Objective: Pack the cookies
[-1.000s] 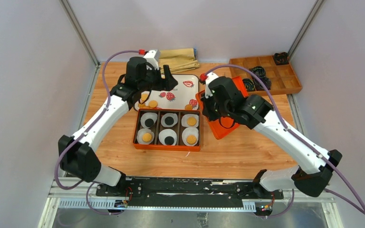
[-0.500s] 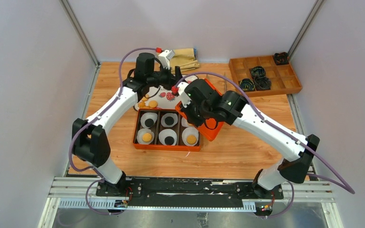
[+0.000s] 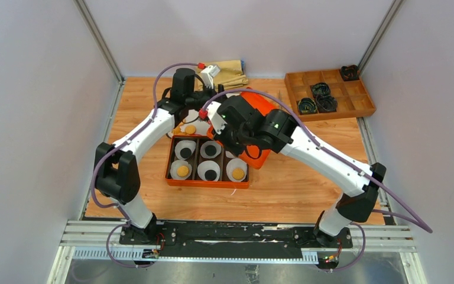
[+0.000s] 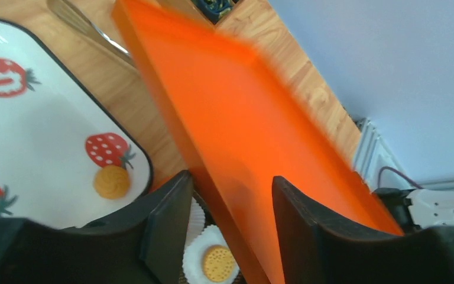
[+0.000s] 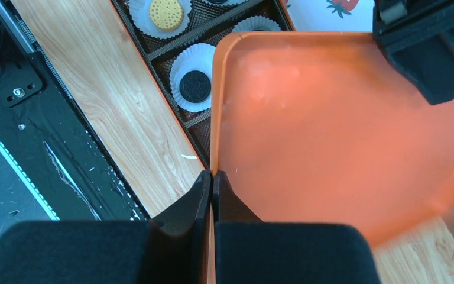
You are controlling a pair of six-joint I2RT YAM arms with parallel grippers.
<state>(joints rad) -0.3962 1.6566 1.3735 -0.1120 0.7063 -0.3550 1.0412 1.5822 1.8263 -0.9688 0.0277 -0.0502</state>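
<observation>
top view: five cookies (image 3: pixel 182 170) show in the orange box (image 3: pixel 207 185). the orange lid (image 3: pixel 259 102) hides the sixth compartment, so lidding looks left to do.
left wrist: left hand (image 4: pixel 229 180) is open astride the lid's edge, cookies just below.
right wrist: right hand (image 5: pixel 212 177) is clamped on the lid's rim, cookies beyond its fingertips.

Taken from high behind the near edge at 6 o'clock, looking down over the whole table (image 3: pixel 295 189), then from the left wrist near 12 o'clock, close and low along the orange lid (image 4: pixel 254 130), and from the right wrist, close and straight down, sharing lid and compartment box (image 3: pixel 207 182).
</observation>
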